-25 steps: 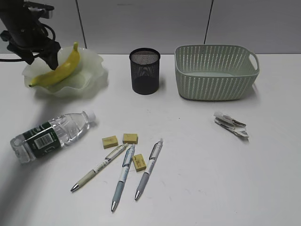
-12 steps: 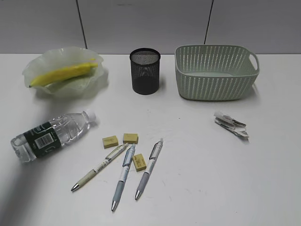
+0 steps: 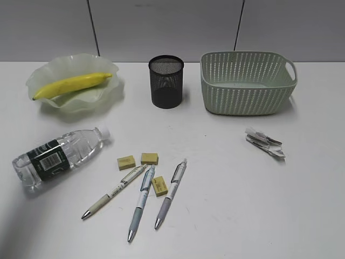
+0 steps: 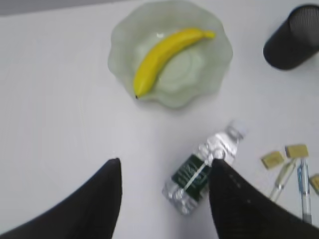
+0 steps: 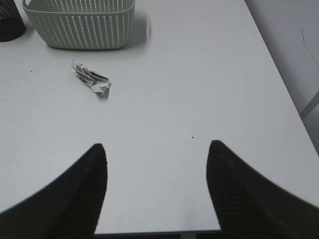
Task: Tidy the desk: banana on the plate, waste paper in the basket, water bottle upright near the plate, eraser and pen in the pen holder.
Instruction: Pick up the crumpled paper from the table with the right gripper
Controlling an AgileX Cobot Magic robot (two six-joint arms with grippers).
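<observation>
Banana [image 3: 71, 85] now released flat on plate [image 3: 110, 86]; L arm gone from ext. view, L fingers [image 4: 102, 199] spread, empty. Bottle [image 3: 56, 155] lying on desk [image 3: 226, 205]. R fingers [image 5: 89, 184] spread, waste paper [image 3: 264, 144] untouched.

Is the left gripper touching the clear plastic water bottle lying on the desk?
Apart. The exterior view shows the clear plastic water bottle lying alone with no gripper anywhere near it; in the left wrist view the open left gripper only overlaps it in the image from higher up.
</observation>
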